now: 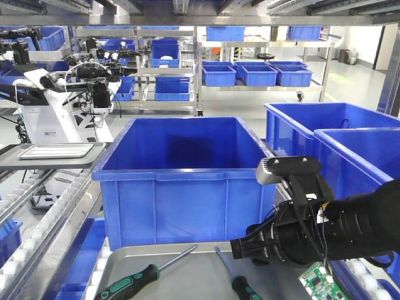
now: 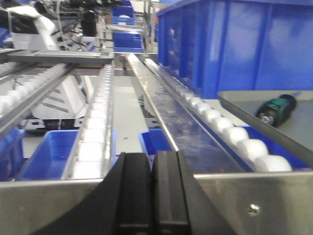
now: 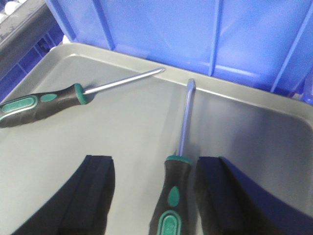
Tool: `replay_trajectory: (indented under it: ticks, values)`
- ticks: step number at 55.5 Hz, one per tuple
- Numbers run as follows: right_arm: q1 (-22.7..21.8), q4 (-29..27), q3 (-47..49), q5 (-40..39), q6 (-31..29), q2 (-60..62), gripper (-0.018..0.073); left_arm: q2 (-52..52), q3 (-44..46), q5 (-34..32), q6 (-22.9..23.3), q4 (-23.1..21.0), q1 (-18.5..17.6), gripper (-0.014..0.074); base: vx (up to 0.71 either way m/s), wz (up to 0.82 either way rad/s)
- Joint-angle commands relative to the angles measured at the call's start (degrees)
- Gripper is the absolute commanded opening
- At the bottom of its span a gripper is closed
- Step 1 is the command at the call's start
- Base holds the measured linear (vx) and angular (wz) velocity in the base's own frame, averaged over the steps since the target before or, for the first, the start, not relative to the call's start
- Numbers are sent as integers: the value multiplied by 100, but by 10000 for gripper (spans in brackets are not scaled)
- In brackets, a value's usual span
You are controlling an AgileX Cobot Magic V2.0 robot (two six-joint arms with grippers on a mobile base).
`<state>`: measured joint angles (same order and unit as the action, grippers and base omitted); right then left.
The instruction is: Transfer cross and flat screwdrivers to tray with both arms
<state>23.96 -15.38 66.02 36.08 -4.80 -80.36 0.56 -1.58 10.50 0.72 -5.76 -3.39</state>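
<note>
Inside the grey tray (image 3: 254, 127), just in front of the blue bin (image 1: 187, 187), both screwdrivers are lying flat with their green-and-black handles toward the robot and their steel shafts reaching for the bin. On the left, one screwdriver (image 3: 58, 98) is lying slantwise, its long axis running from the handle at the tray's left side up and rightward, its tip nearly touching the far rim. Beside it, the other screwdriver (image 3: 178, 166) is pointing almost straight away, its flat-looking tip just short of the same rim. Over this second tool the right gripper (image 3: 154, 193) is hovering with its fingers spread wide, the handle lying between them, close to the right finger. Off to the left of the tray, the left gripper (image 2: 151, 196) is hanging above a roller rail (image 2: 215, 122) with its fingers pressed together on nothing.
</note>
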Motion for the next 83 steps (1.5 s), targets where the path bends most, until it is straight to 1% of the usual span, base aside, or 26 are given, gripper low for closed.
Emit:
replay_trajectory:
  ticks: [1,14,42,50,53,57,62,66,70,72,77,83]
  values:
    - [-9,-41,195,-324,-8,200,453,91,152,-508,63,-1,106,-7,0,0]
    - [-9,-41,195,-320,-8,200,453,86,152,-503,63,-1,508,-7,0,0]
    - [-9,-35,181,-321,-8,200,453,86,152,-503,63,-6,514,-6,0,0]
    - [-26,502,175,-284,-79,486,438,86,152,-503,63,-6,514,-6,0,0]
    - [-26,523,137,-190,-79,717,431,86,152,-503,63,-6,514,-6,0,0]
    - [-66,612,-160,-240,-73,1215,407,86,152,-503,63,-6,514,-6,0,0]
    - [-380,554,-764,-458,53,1974,358,86,152,-503,63,-6,514,-6,0,0]
    - [-704,463,-1465,-764,64,2779,300,86,152,-503,63,-6,514,-6,0,0]
    - [-1066,496,-2035,-969,64,3470,238,86,152,-503,63,-6,514,-6,0,0]
    - [-1310,650,-2416,-1100,64,3910,202,86,152,-503,63,-6,514,-6,0,0]
    - [-1760,1005,-3131,-1422,59,4764,121,86,152,-503,63,-6,514,-6,0,0]
    - [-2285,1330,-4123,-2117,59,5845,18,86,152,-503,63,-6,514,-6,0,0]
